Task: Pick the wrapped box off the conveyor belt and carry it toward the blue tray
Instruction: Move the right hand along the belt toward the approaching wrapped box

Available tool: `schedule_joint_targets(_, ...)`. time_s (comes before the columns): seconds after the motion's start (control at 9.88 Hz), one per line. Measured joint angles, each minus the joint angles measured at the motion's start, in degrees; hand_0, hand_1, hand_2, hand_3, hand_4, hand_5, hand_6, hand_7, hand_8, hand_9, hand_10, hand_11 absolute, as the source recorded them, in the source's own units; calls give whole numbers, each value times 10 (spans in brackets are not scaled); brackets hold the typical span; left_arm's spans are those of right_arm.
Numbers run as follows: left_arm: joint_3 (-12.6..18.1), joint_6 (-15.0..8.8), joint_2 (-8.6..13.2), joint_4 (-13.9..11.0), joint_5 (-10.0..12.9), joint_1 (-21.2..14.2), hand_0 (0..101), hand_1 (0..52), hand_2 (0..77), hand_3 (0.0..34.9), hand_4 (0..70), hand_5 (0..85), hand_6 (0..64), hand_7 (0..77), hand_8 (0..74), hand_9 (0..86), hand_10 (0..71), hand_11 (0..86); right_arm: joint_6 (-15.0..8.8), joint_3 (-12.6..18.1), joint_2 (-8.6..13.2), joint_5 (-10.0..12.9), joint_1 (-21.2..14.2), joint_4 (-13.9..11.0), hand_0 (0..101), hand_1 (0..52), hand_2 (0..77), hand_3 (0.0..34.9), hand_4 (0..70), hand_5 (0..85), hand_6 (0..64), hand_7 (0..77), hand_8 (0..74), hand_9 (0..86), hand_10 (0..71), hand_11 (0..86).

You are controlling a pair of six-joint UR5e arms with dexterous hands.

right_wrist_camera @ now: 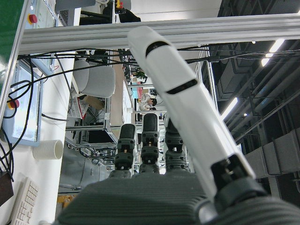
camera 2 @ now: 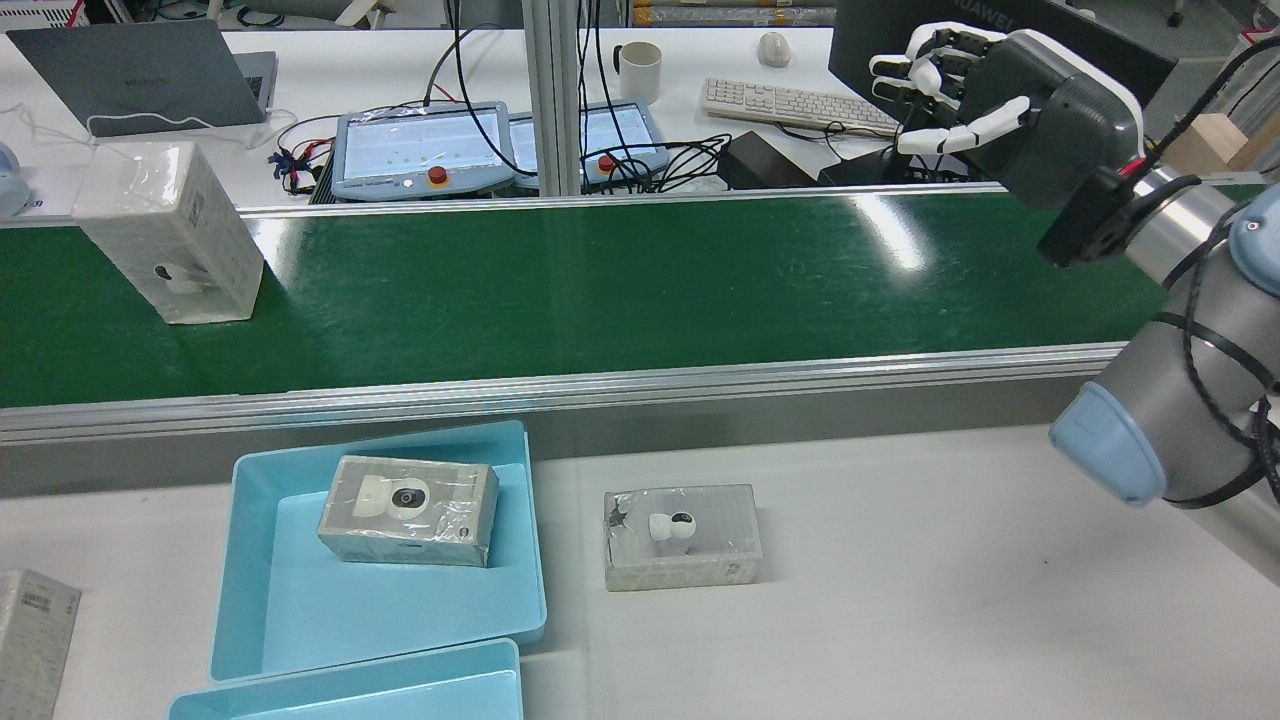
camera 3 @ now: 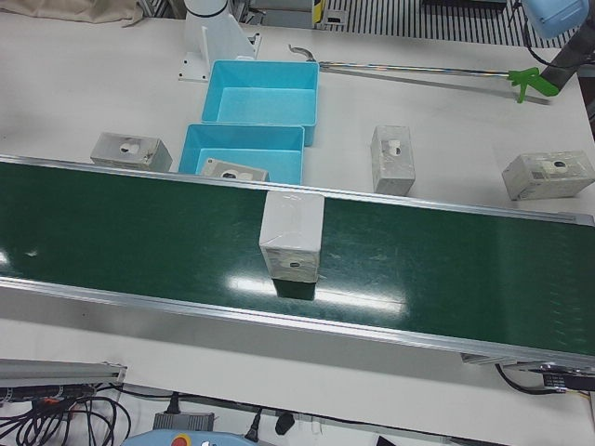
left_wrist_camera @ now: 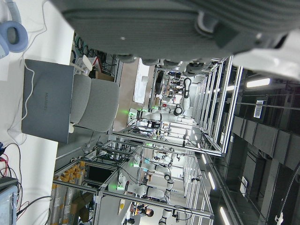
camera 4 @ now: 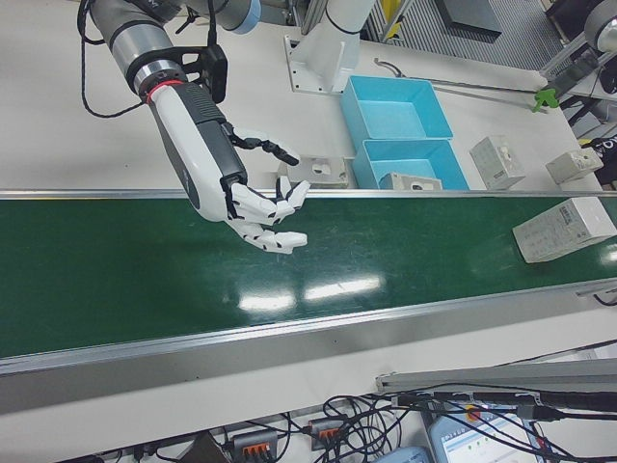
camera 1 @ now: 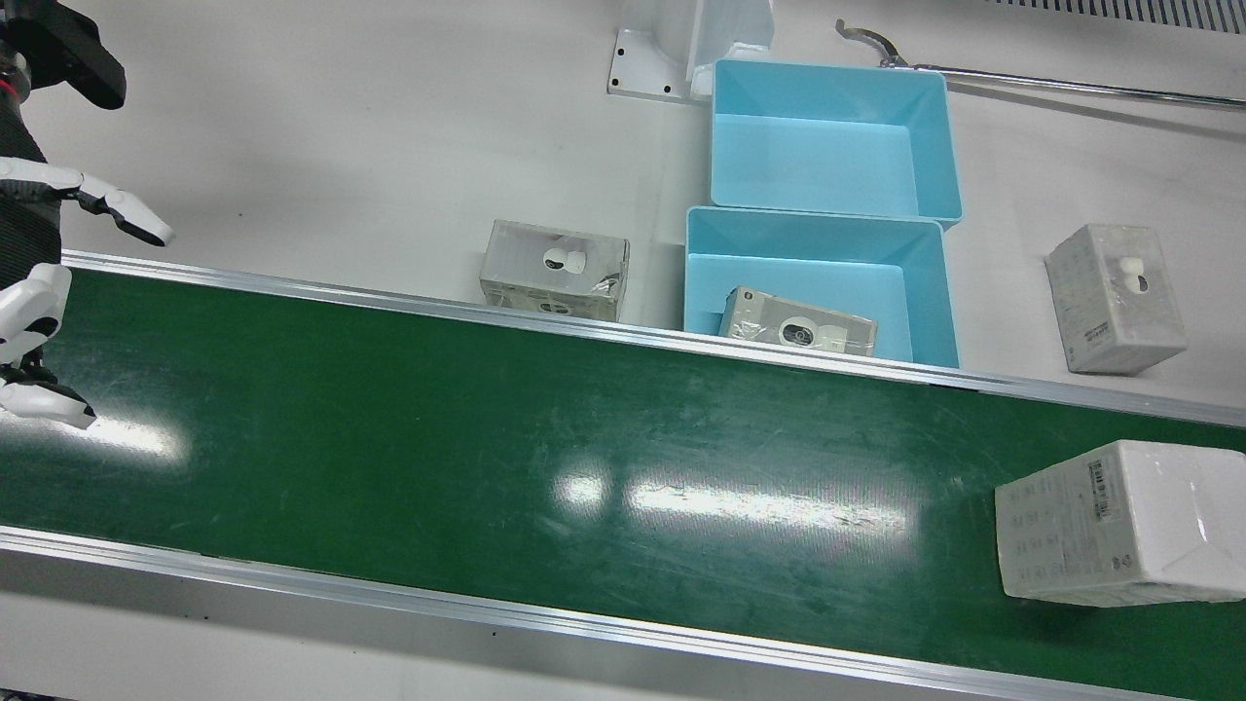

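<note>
Green conveyor belt (camera 1: 487, 438) runs the width of your station, white table on the robot's side. Your wrapped box (camera 1: 1124, 521) stands upright on the belt at the robot's left end; in the rear view it sits at the far left of the belt (camera 2: 170, 232), near the far rail. Your right hand (camera 4: 255, 207) hangs over the opposite end of the belt, fingers (camera 4: 289, 241) spread and lightly curled, holding nothing. Box and fingers are well apart, with bare belt between them and no contact. The rear view shows the same hand (camera 2: 985, 95) raised above the belt's far rail, palm facing toward the robot. Your left hand: only the dark underside of it shows in its own view (left_wrist_camera: 187, 28), so you cannot tell how its fingers stand. Two blue trays (camera 1: 827, 136) sit on the table just beside the belt's near rail; the one closer to the belt (camera 1: 701, 282) holds a wrapped camera box (camera 1: 798, 331). Another such box (camera 1: 553, 271) lies on the table beside that tray, and one more (camera 1: 1115, 297) on the tray's other side.
</note>
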Motion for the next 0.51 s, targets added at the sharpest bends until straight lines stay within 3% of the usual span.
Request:
schedule_joint_targets(0.1,0,0,0,0,0,0,0,0,11,0,0,11,0,5,5,0,0,5,-4,-2,1,0,-1,0,655,295,240,5,333,453,382,600,180,278,142,229)
schedule_joint_targets(0.3,0,0,0,0,0,0,0,0,5,0,0,11,0,5,5,0,0,0,-8,-10,3,2,-10,0,669,289,245,5,344,469,387,611,180,278,142,229)
schedule_joint_targets(0.51,0,0,0,0,0,0,0,0,11,0,0,11,0,5,5,0,5,5,-8,-31,20,5,-22,0,640,273,256,4,338,469,398,611,180,284,142,229)
